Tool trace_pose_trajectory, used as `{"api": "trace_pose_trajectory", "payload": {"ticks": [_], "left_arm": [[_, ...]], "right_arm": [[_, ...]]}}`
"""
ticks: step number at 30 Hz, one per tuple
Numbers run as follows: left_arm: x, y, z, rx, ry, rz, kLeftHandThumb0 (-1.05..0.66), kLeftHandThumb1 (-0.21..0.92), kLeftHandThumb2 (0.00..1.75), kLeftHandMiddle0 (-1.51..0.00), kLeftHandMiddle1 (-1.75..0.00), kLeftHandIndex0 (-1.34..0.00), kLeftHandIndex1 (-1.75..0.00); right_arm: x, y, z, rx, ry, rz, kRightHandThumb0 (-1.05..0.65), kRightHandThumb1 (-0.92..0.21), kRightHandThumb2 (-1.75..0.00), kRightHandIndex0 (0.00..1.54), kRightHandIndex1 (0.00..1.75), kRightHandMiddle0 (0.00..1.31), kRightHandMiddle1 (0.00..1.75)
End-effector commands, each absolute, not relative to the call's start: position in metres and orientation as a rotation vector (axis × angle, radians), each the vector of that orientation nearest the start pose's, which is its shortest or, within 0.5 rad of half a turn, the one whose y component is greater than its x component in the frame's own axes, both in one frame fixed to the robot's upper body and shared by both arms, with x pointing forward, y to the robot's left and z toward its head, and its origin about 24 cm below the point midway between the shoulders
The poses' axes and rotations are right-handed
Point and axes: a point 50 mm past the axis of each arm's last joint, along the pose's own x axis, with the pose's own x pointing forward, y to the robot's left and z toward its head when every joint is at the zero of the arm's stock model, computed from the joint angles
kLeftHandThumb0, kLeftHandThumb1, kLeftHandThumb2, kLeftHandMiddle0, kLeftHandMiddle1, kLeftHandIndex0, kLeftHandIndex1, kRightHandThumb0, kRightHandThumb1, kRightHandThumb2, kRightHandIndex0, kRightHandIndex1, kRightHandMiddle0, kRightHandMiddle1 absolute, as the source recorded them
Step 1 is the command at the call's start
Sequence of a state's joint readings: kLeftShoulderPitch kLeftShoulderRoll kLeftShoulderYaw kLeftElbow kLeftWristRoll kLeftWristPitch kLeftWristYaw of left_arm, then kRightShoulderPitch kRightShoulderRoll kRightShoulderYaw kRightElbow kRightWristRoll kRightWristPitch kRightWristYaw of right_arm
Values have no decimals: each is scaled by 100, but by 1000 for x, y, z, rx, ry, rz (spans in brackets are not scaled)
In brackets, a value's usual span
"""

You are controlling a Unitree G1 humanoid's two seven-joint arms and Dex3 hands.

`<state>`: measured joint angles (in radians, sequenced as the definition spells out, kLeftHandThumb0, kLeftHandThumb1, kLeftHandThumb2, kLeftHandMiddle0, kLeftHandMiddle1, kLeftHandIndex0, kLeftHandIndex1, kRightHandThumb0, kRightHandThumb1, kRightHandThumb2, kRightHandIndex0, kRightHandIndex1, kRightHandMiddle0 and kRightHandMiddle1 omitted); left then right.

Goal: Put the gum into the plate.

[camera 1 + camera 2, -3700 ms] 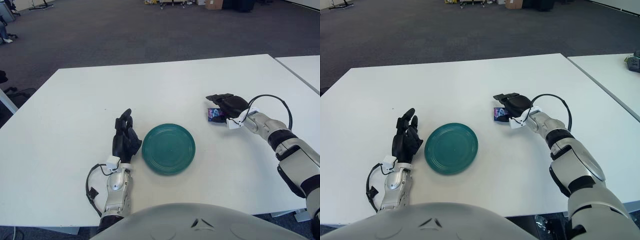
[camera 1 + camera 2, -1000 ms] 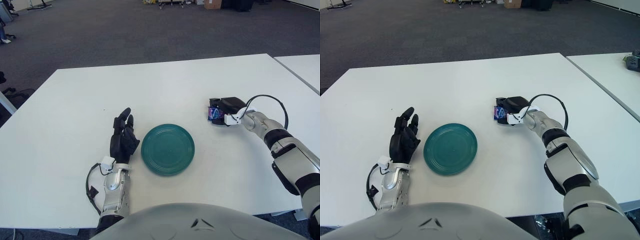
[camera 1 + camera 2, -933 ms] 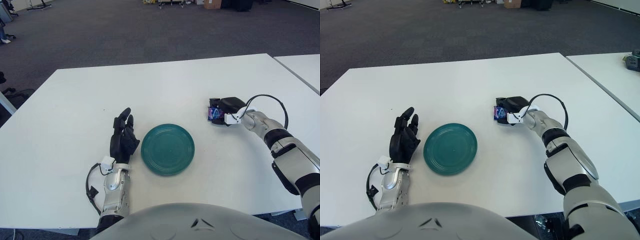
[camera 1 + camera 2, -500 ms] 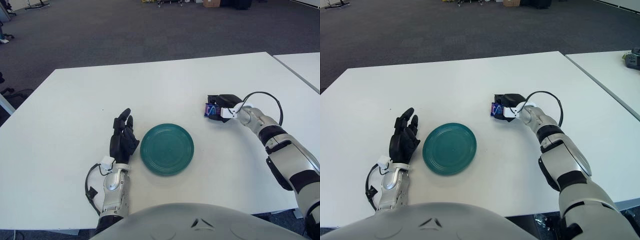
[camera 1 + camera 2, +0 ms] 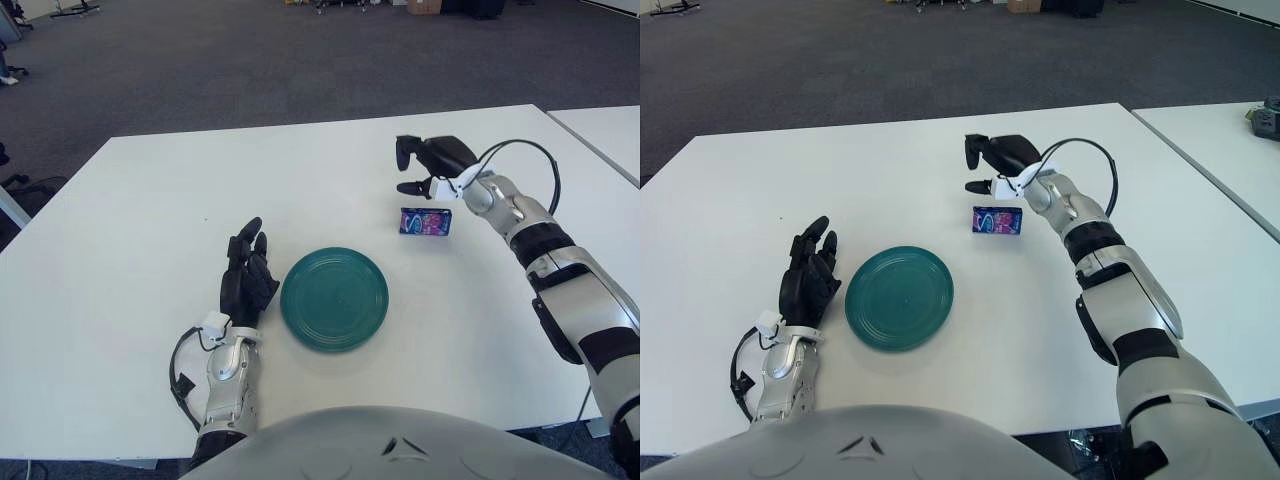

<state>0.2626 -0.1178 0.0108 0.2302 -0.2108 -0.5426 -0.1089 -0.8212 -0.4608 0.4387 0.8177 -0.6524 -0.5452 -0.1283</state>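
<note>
Showing at the left of both views, the left hand (image 5: 247, 276) sits just beside the plate's left edge, its black fingers extended and loosely together, holding nothing; whether it touches the white table (image 5: 150, 230) cannot be told. To its right, the round green plate (image 5: 334, 299) lies flat on the table with nothing in it. Further right and a little farther from the robot, the gum (image 5: 425, 221), a small flat pack printed in blue and pink, lies on the table well apart from the plate, its long axis running left to right, roughly parallel to the table's near edge; the print on it is too small to read. Just beyond the pack, the right hand (image 5: 425, 166) is raised clear of it, its fingers spread wide and grasping nothing. Its forearm runs off toward the lower right, where the left eye view cuts off the arm at the frame edge. Only the right eye view shows a dark object (image 5: 1267, 123) on a neighbouring table at the far right.
</note>
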Motion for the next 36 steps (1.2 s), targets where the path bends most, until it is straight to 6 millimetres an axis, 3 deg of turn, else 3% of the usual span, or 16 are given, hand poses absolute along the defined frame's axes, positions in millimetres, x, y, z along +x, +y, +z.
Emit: {"api": "trace_pose_trajectory", "payload": {"ticks": [1, 8, 20, 31, 36], "left_arm": [[164, 143, -36, -323, 26, 157, -86, 92, 94, -21, 0, 0, -64], [165, 142, -37, -336, 26, 154, -87, 92, 95, -21, 0, 0, -61], [165, 141, -38, -364, 27, 158, -88, 92, 93, -23, -1, 0, -71], [166, 140, -37, -330, 24, 157, -86, 92, 94, -25, -1, 0, -75], [165, 140, -36, -314, 24, 156, -87, 92, 95, -24, -1, 0, -72]], "right_arm": [[369, -126, 144, -1252, -585, 444, -41, -58, -98, 93, 175, 42, 175], [351, -101, 150, -1220, -650, 518, -41, -55, -102, 96, 175, 44, 175], [328, -79, 146, -1231, -679, 627, -42, -51, -108, 98, 175, 47, 175], [326, -78, 148, -1328, -683, 663, -42, -50, -108, 102, 175, 47, 175], [339, -86, 146, -1344, -616, 641, -42, -51, -108, 102, 175, 47, 175]]}}
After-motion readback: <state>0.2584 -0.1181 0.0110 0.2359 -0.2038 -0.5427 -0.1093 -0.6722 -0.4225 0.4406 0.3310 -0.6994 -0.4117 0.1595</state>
